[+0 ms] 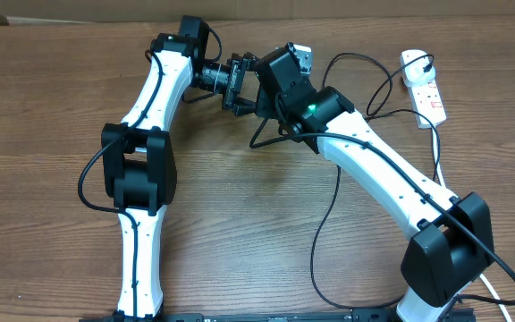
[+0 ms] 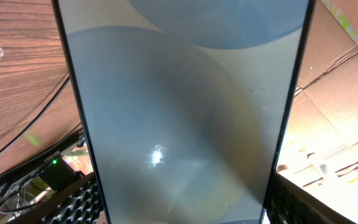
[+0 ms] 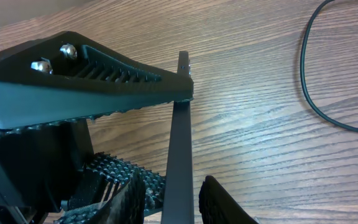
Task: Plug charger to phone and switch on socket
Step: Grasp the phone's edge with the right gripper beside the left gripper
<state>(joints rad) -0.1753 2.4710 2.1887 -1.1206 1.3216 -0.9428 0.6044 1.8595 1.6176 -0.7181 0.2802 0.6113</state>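
Observation:
The phone is lifted off the wooden table, and my left gripper is shut across its width, ribbed pads against both long edges. In the right wrist view the phone shows edge-on. My right gripper straddles that thin edge with a narrow gap on each side. Overhead, the left gripper and right gripper meet at the back centre, and one end of the phone shows. The charger cable loops across the table to the white socket at the far right. Its connector tip is hidden.
A cardboard wall runs along the back of the table. The socket's thick white cord trails toward the right arm's base. A loop of the charger cable lies on the wood right of the phone.

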